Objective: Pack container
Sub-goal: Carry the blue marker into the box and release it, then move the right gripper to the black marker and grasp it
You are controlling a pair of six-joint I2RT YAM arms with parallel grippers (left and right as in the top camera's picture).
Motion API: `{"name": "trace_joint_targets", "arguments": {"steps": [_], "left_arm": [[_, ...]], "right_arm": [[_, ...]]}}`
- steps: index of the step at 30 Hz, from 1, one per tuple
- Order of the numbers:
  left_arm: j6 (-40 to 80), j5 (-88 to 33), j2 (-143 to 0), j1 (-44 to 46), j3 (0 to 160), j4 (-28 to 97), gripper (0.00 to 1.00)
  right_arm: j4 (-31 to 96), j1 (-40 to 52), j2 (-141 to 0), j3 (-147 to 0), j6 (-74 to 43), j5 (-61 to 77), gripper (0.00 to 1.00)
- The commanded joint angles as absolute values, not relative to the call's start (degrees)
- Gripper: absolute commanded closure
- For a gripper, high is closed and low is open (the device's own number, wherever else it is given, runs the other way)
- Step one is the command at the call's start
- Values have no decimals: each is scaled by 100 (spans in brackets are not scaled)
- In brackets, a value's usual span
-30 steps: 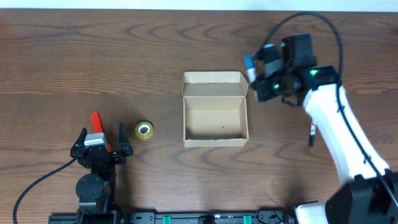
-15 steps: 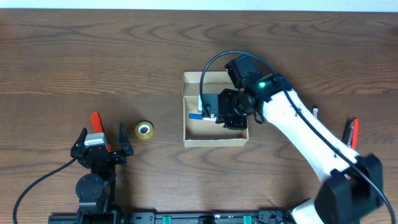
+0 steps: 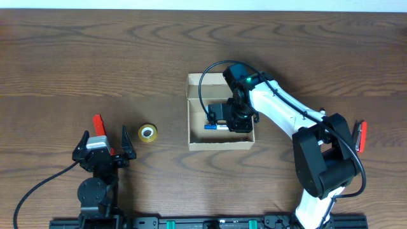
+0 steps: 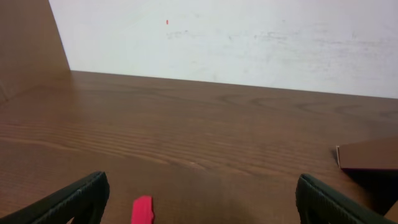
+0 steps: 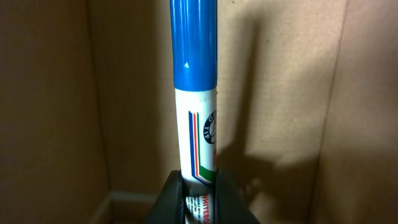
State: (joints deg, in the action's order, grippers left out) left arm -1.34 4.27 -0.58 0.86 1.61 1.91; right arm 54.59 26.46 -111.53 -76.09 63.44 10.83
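The tan cardboard box [image 3: 191, 137] stands open at mid-table, its flap lid [image 3: 219, 80] folded back at the far side. My right gripper [image 3: 222, 123] is down inside the box, shut on a blue-capped white marker [image 3: 212, 126]. In the right wrist view the marker [image 5: 194, 93] sticks out between the shut fingers [image 5: 200, 193], with the box walls [image 5: 50, 106] all around. My left gripper [image 3: 102, 147] rests open and empty at the front left, over a red box cutter. That cutter's tip [image 4: 142, 210] shows between its fingers.
A yellow tape roll [image 3: 147, 133] lies left of the box. A red and black stapler lies at the right, and a black marker [image 3: 322, 114] shows partly beside my right arm. The left wrist view shows a box corner [image 4: 368, 154] at its right.
My right gripper carried the blue marker from behind the box's right side into the box and has lowered it further inside. The left arm has not moved.
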Motion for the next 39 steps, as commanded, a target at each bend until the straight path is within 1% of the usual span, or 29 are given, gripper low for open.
{"name": "trace_joint_targets", "arguments": {"steps": [1, 2, 3, 4, 10, 12, 14, 15, 17, 18, 19, 20, 22, 23, 25, 27, 28, 29, 30, 33, 35, 39], "left_arm": [[-128, 440, -27, 86, 30, 397, 5], [-126, 443, -27, 86, 30, 397, 5], [-128, 443, -27, 86, 30, 397, 5], [-128, 440, -27, 86, 32, 397, 5], [-128, 443, -27, 86, 32, 397, 5], [-128, 443, -27, 86, 32, 397, 5], [-128, 443, -27, 86, 30, 397, 5], [-128, 443, -27, 86, 30, 399, 5], [-128, 443, -27, 86, 32, 399, 5], [-128, 443, -27, 86, 32, 399, 5], [-128, 443, -27, 86, 32, 399, 5], [-128, 443, -27, 86, 32, 399, 5], [-126, 440, -27, 86, 30, 399, 5], [-126, 440, -27, 86, 30, 399, 5], [-128, 443, -27, 86, 30, 399, 5], [-126, 440, -27, 86, 32, 399, 5], [-128, 440, -27, 86, 32, 399, 5], [-126, 440, -27, 86, 32, 399, 5], [-126, 443, -27, 86, 30, 399, 5], [-128, 440, -27, 86, 32, 399, 5], [-126, 440, -25, 86, 30, 399, 5], [-126, 440, -27, 86, 32, 399, 5]], "right_arm": [[5459, 2633, -11124, -7634, 6427, 985, 87], [5463, 2633, -11107, -7636, 6361, 987, 78], [5465, 2633, -11087, -7636, 6278, 989, 64], [5465, 2650, -11059, -7640, 6154, 993, 59], [5553, 2696, -10774, -8012, 5988, 1549, 59], [5553, 2773, -10516, -8156, 5693, 1791, 58], [5551, 2722, -10226, -8322, 5151, 1916, 56], [5544, 2694, -10116, -8403, 4849, 1914, 54], [5551, 2593, -9904, -8565, 4084, 1890, 35], [5566, 2486, -9776, -8632, 3590, 1826, 28], [5601, 2364, -9664, -8670, 3232, 1732, 24], [5673, 2211, -9518, -8694, 2919, 1603, 25], [5756, 1841, -9292, -8694, 2381, 1284, 37], [5743, 1656, -9240, -8694, 2036, 1041, 36], [5680, 1103, -9201, -8694, 827, 204, 22], [5752, 486, -9205, -8687, -158, -381, 12], [5802, 130, -9205, -8683, -460, -449, 8], [5819, -185, -9205, -8683, -633, -410, 4], [5850, -497, -9205, -8683, -711, -320, 4], [5986, -1293, -9223, -8659, -746, -148, 7], [6060, -1695, -9227, -8545, -843, -132, 7], [6051, -2187, -9225, -7926, -845, 123, 6]]}}
